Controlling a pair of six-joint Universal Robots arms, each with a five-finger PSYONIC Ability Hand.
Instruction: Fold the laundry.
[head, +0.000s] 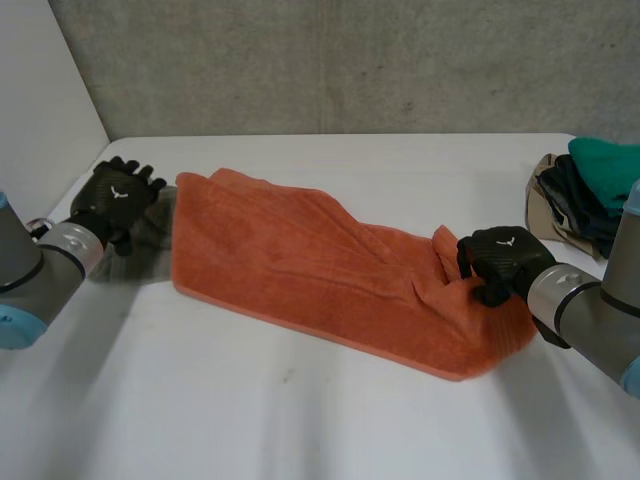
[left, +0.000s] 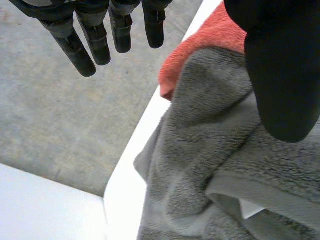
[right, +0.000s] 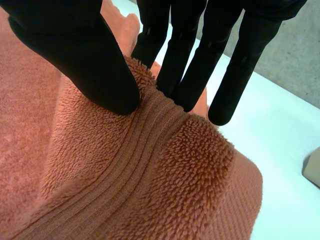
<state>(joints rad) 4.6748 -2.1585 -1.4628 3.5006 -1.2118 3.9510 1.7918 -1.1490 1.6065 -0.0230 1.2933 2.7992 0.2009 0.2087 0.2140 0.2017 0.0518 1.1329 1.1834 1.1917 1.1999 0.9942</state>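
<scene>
An orange towel (head: 300, 260) lies spread across the middle of the white table (head: 300, 420), loosely folded over along its far side. My right hand (head: 500, 260) is at the towel's right end. In the right wrist view its thumb (right: 85, 60) and fingers (right: 170, 65) pinch the ribbed band of the orange towel (right: 150, 190) at that edge. My left hand (head: 118, 198) hovers at the towel's left end, over a grey towel (head: 152, 232). In the left wrist view its fingers (left: 97, 45) are straight and apart from the thumb, with the grey towel (left: 215, 150) under the palm and the orange towel (left: 220, 35) beyond.
A pile of other laundry (head: 585, 195), teal on top of dark and beige pieces, sits at the table's far right edge. A concrete wall (head: 350, 60) stands behind the table and a white panel (head: 40, 100) at its left.
</scene>
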